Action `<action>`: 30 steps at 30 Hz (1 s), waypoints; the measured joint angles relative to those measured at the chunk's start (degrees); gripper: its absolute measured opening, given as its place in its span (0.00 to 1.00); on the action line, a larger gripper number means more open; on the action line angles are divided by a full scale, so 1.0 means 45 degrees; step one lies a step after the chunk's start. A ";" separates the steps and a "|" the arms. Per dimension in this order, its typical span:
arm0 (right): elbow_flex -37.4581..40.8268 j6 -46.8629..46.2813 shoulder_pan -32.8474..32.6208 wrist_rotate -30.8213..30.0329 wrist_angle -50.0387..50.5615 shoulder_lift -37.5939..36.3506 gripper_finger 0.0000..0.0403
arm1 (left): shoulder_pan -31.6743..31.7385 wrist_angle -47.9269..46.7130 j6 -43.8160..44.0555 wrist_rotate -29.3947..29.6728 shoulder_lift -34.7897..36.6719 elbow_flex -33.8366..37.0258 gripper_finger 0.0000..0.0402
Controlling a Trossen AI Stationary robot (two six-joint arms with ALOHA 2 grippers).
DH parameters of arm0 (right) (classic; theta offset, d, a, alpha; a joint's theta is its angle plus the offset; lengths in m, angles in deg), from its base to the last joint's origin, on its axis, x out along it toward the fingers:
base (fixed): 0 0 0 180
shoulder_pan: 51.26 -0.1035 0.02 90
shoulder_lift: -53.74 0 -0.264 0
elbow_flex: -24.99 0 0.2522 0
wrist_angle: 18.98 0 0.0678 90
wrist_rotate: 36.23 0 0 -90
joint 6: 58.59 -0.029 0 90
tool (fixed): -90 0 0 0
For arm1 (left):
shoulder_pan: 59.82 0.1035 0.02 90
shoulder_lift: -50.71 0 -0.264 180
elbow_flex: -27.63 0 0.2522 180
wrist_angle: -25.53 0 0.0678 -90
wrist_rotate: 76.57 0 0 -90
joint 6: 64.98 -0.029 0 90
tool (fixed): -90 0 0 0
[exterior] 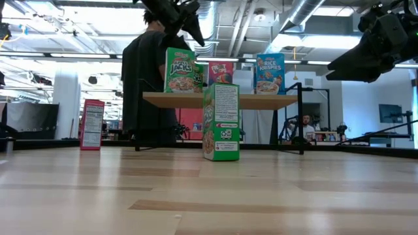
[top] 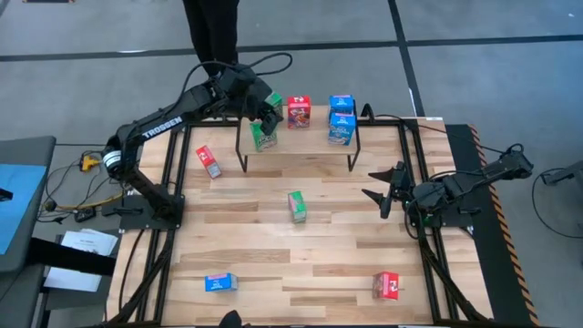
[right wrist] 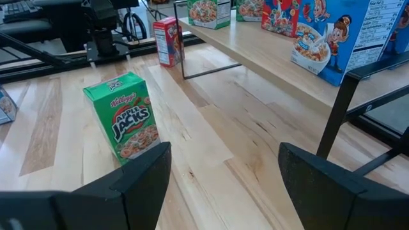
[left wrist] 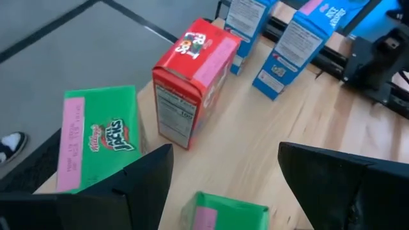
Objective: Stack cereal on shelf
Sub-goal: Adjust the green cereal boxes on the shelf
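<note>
The shelf (top: 301, 146) stands at the table's far side and carries two green cereal boxes (top: 263, 138) (top: 274, 103), a red one (top: 299, 111) and two blue ones (top: 342, 105) (top: 342, 130), all upright on their bases. My left gripper (top: 271, 117) hovers open over the shelf's left end. In its wrist view a green box's top (left wrist: 223, 214) shows below the gap between the fingers, and I see no touch. My right gripper (top: 383, 187) waits open at the table's right side, facing a green box (right wrist: 124, 115) on the tabletop.
On the tabletop stand a red box (top: 208, 161) left of the shelf, a green box (top: 297, 206) at the middle, a blue box (top: 220, 282) and a red box (top: 387, 285) near the front edge. A person (top: 211, 32) stands behind the table.
</note>
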 joint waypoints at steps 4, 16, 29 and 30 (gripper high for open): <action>0.0000 0.0000 0.0000 -0.0004 0.0003 0.0000 0.78 | 0.0024 -0.0116 0.0042 -0.0003 -0.0081 -0.0009 0.67; 0.0000 0.0000 0.0000 -0.0003 -0.0002 0.0000 0.78 | 0.0262 -0.0549 0.0063 -0.0087 -0.0335 -0.0010 0.67; 0.0000 0.0000 0.0000 -0.0002 -0.0006 -0.0005 0.78 | 0.0296 -0.1313 -0.0112 0.0530 -0.0325 -0.0019 0.67; 0.0000 0.0000 0.0000 -0.0004 -0.0002 -0.0003 0.78 | 0.0296 -0.1327 -0.0121 0.0596 -0.0325 -0.0019 0.67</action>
